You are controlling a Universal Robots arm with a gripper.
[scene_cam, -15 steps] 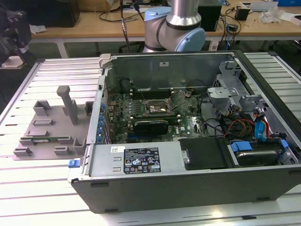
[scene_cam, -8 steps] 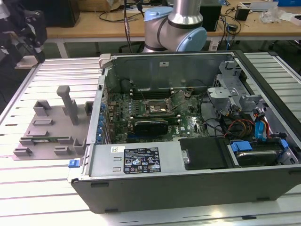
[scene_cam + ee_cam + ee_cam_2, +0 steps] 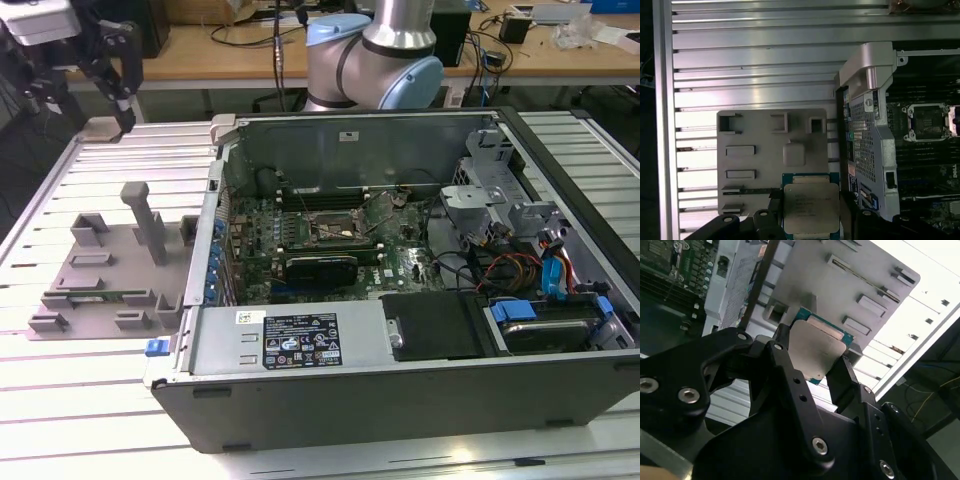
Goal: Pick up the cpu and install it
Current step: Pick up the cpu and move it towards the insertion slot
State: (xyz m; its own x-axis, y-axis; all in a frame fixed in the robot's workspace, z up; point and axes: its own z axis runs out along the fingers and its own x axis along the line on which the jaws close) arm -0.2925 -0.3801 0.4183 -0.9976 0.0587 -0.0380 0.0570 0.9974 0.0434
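The cpu (image 3: 811, 210), a flat square chip with a silver-grey top and a green rim, is clamped between my black fingers (image 3: 774, 206) in both wrist views. My gripper (image 3: 811, 207) is shut on it by two opposite edges. It hangs above the grey fixture plate (image 3: 765, 150), over the plate's edge closest to the computer case. The second wrist view has the cpu (image 3: 815, 347) tilted in the gripper (image 3: 815, 356). In the exterior view the gripper (image 3: 88, 100) is high at the far left. The empty motherboard socket (image 3: 930, 122) lies inside the case, off to the side of the chip.
The open computer case (image 3: 400, 370) fills the exterior view's right, its socket (image 3: 340, 232) mid-board among cables and drive bays. The grey fixture plate (image 3: 100, 280), with raised blocks, a post and a thin green stick, lies on the slatted table (image 3: 80, 400). The arm's base (image 3: 375, 60) stands behind the case.
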